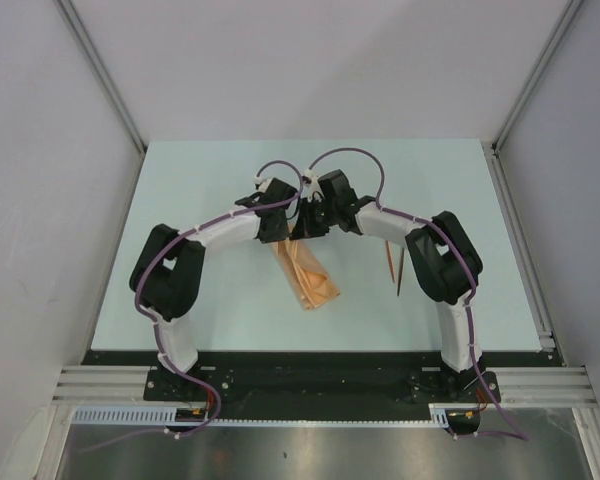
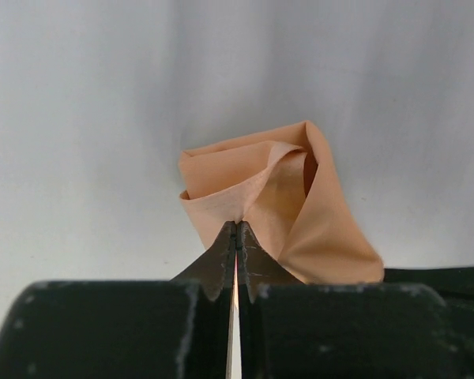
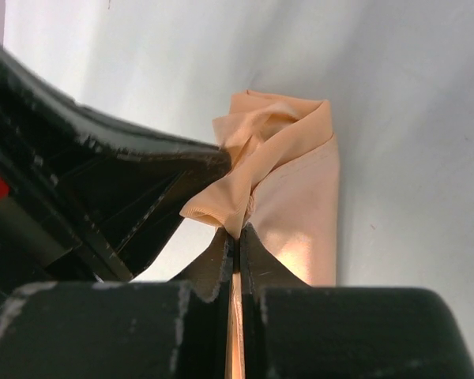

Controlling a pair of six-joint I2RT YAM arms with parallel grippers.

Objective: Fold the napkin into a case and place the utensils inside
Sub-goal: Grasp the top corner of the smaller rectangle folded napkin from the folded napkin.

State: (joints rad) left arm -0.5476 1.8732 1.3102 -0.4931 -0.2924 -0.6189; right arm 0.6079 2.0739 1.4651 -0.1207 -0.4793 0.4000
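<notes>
The peach-orange napkin lies folded into a narrow strip at the table's middle, its far end lifted. My left gripper is shut on that far end; in the left wrist view its tips pinch a cloth edge. My right gripper is shut on the same end right beside it; in the right wrist view its tips pinch bunched cloth. The two utensils lie on the table to the right, beside the right arm's elbow.
The pale table is bounded by white walls at the left, back and right. A metal rail runs along the right edge. The left gripper's black body fills the left of the right wrist view.
</notes>
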